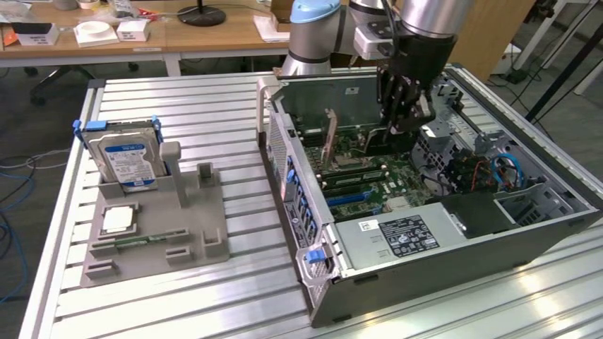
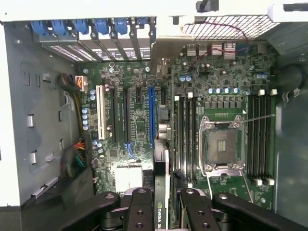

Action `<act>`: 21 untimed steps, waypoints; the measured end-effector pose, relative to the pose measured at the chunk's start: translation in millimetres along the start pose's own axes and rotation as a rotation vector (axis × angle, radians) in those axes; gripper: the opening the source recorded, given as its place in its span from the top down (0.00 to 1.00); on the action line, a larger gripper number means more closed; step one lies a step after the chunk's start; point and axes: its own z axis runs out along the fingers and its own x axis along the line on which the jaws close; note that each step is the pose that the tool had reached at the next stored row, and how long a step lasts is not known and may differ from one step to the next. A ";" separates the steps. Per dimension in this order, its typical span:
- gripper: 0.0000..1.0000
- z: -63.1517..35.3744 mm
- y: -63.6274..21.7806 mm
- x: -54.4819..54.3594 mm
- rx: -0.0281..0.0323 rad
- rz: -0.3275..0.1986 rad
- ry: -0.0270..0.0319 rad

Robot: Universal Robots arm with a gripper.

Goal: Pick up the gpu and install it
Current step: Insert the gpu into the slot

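Wrist view, nearest you: your claw [image 2: 161, 211] is part-closed on the gpu [image 2: 161, 192], gripped edge-on between the fingers [image 2: 139, 211], its label showing at the bottom centre. Judgement: keep the card upright and parallel to the blue slot [image 2: 152, 115] just beyond, on the motherboard [image 2: 134, 110], bracket end towards the rear slot covers [image 2: 96, 36] at upper left; press evenly. In the exterior view the claw [image 1: 403, 116] hangs inside the open computer case [image 1: 443, 261], centre right, over the table [image 1: 188, 311].
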 end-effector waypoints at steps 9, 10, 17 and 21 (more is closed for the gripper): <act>0.74 16.3 0.7 6.2 0.0000 -0.006 -0.0001; 0.74 18.1 0.8 6.5 -0.0001 -0.007 0.0000; 0.74 29.3 1.8 6.9 0.0000 -0.007 0.0011; 0.74 29.3 1.8 7.0 0.0000 -0.007 0.0016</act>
